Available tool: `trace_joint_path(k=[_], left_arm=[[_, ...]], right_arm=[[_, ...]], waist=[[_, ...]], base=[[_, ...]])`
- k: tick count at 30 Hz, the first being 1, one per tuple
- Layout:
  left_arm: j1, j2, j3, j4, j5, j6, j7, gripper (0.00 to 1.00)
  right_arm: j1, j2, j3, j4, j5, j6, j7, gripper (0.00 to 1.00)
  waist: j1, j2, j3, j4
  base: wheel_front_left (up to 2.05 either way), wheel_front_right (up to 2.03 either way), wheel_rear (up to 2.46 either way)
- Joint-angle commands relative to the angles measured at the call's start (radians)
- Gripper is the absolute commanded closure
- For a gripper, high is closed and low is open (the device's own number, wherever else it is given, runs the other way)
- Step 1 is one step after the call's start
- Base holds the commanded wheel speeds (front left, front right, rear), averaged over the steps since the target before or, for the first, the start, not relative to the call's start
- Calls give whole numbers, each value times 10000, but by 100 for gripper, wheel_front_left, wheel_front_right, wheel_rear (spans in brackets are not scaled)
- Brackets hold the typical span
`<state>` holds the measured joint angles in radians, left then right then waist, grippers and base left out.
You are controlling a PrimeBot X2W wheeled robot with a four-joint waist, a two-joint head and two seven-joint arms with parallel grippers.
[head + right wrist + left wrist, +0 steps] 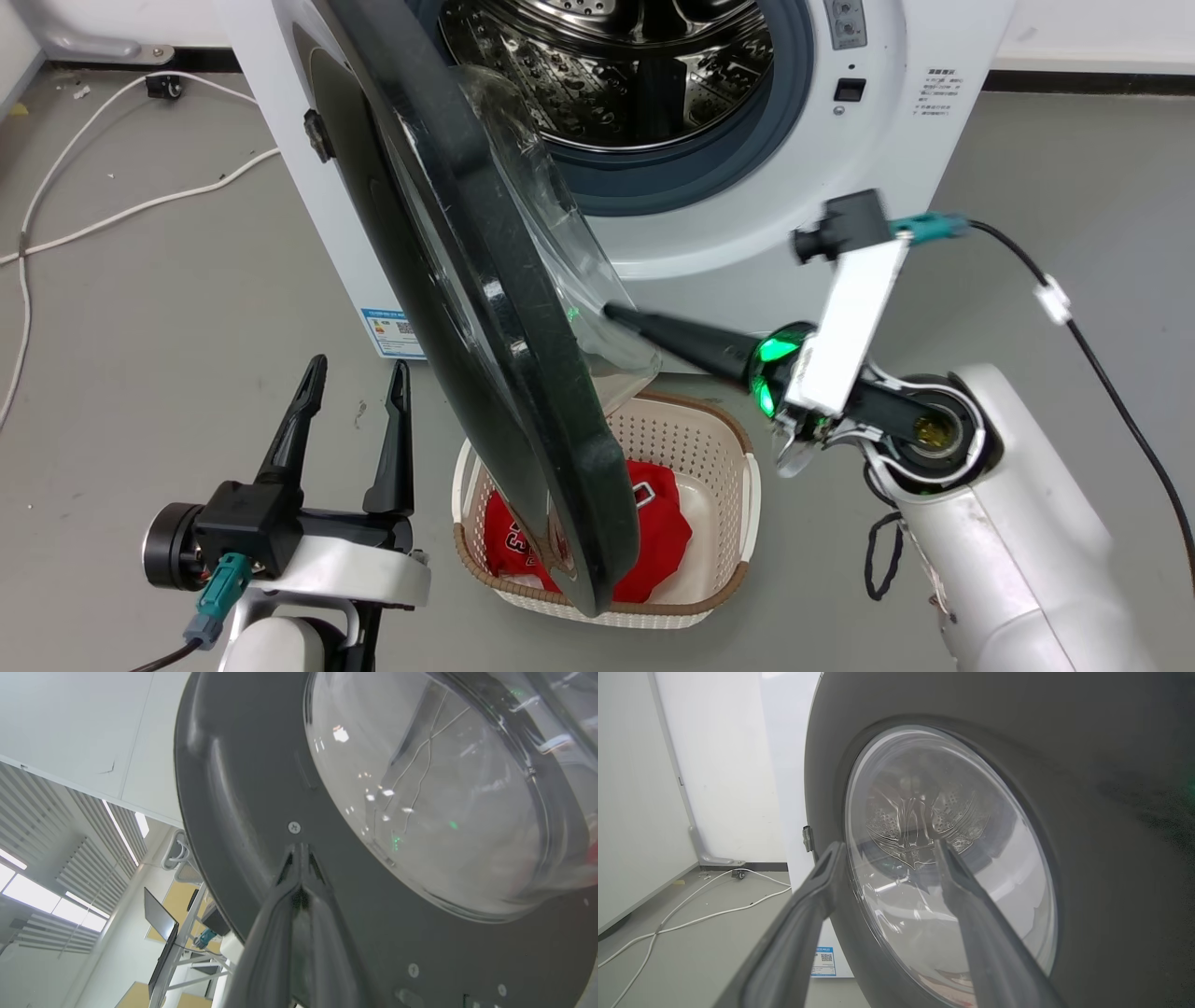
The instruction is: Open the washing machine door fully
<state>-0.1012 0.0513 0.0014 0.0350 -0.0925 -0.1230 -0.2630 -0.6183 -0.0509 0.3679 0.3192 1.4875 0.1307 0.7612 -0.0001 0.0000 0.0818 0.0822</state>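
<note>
Caught the washing machine door (504, 308) swung partway out from the left side of the white washer (840, 159), nearly edge-on to the head camera, with its clear glass bowl bulging back toward the open drum (607, 65) and the grey rubber ring (653, 182). Spotted the right gripper (611, 313) with fingers pressed together and nothing between them, tips short of the door's dark inner face just below a screw (294, 827) in the right wrist view. Saw the left gripper (359, 369) spread wide and holding nothing, near the door's outer side but apart from it.

Noticed a beige perforated laundry basket (738, 439) on the floor under the door's lower edge, with a red garment (667, 527) inside; couldn't read its lettering. Clocked a plain grey floor (140, 373) all around, with white cables (140, 207) trailing across it on the left, plus white walls and a dark skirting strip behind.

Made out a blue-edged sticker (392, 331) with a QR code low on the washer's front, and small dark print (943, 93) near its top right, both too tiny to read. Also glimpsed ceiling light panels and a monitor on a stand (159, 933) past the door's rim.
</note>
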Motion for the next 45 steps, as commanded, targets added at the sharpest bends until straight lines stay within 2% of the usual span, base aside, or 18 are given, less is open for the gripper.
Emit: trace_joint_path(k=[1,4,5,6,7,8,18,22,28,29,34,37,40,45], left_arm=[[74,-14,39,-13,-10,36,-25,0],[184,-13,56,-22,-5,63,-25,0],[201,-14,70,-32,-2,61,-25,0],[203,-13,95,-38,-2,76,-25,0],[223,-13,111,-39,4,83,-25,0],[266,-13,143,-49,10,81,-25,0],[529,-12,390,-94,43,155,-25,0],[582,-11,436,-81,32,176,-25,0],[633,-12,482,-106,19,207,-25,0],[633,-12,482,-106,19,207,-25,0],[595,-12,487,-145,35,234,-25,0],[533,-13,504,-148,67,226,-25,0],[482,-11,512,-130,109,200,-25,0],[453,-10,503,-94,118,157,-25,0]], right_arm=[[314,10,-322,-70,80,0,-810,100],[743,16,-737,-220,170,0,-2049,100],[913,11,-934,-267,192,0,-2532,88],[1091,11,-1113,-316,194,0,-3007,59],[1254,11,-1299,-405,105,0,-3535,21],[1435,11,-1492,-474,-47,0,-4131,0],[3187,16,-1860,-224,-1350,0,-8197,0],[3703,-15,-2057,23,-2504,0,-9558,0],[4234,-20,-2796,1,-4753,0,-10234,0],[4234,-20,-2796,1,-4753,0,-10234,0],[4652,-6,-4441,-1450,-9082,0,-10251,0],[5021,13,-4808,-2723,-11696,-1,-10254,0],[5465,14,-4655,-3553,-12993,-1,-10254,0],[6165,15,-4488,-4241,-14443,-1,-10256,0]], waist=[[1,0,-23,-42],[1,0,-90,-116],[1,0,-101,-151],[1,0,-119,-184],[1,0,-149,-225],[1,0,-164,-278],[1,0,-294,-658],[1,0,-314,-707],[1,0,-338,-723],[1,0,-338,-723],[1,0,-325,-685],[1,0,-322,-661],[1,0,-327,-648],[1,0,-392,-629]], base=[[0,0,0],[0,0,0],[0,0,0],[0,0,0],[0,0,0],[0,0,0],[0,0,0],[0,0,0],[0,0,0],[0,0,0],[0,0,0],[0,0,0],[0,0,0],[0,0,0]])
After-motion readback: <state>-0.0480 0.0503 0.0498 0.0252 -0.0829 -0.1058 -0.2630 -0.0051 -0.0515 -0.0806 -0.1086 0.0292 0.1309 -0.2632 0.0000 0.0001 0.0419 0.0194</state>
